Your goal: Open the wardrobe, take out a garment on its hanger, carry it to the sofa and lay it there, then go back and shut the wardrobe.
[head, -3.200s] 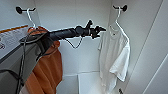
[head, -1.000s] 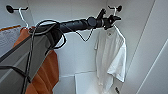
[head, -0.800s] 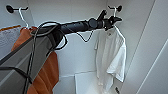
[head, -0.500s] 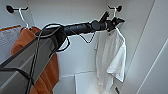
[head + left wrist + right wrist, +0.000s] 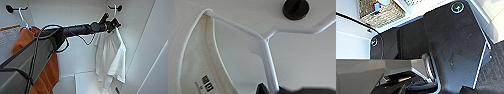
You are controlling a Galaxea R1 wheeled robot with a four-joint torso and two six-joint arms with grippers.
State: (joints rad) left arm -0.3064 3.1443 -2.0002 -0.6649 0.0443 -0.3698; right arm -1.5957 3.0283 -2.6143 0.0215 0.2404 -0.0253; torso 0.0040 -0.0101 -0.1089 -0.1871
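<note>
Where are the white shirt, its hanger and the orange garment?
white shirt (image 5: pixel 111 56): head view, on its chest panel.
hanger (image 5: pixel 269 62): left wrist view, on its upright stem.
orange garment (image 5: pixel 48 75): head view, on its hanging body.

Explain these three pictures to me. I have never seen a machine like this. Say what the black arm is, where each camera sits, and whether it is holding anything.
This is a wheeled robot with two arms, looking into an open wardrobe. The head view is taken from a camera high on the robot. The long black bar is its left arm, and the left gripper has reached the top of the hanger that carries the white shirt, below a black wall hook. An orange garment hangs on the other side. The left wrist view looks from that arm at the hanger neck and shirt collar; whether the fingers have closed cannot be told. The right wrist view shows the robot's own dark body and a woven basket.
</note>
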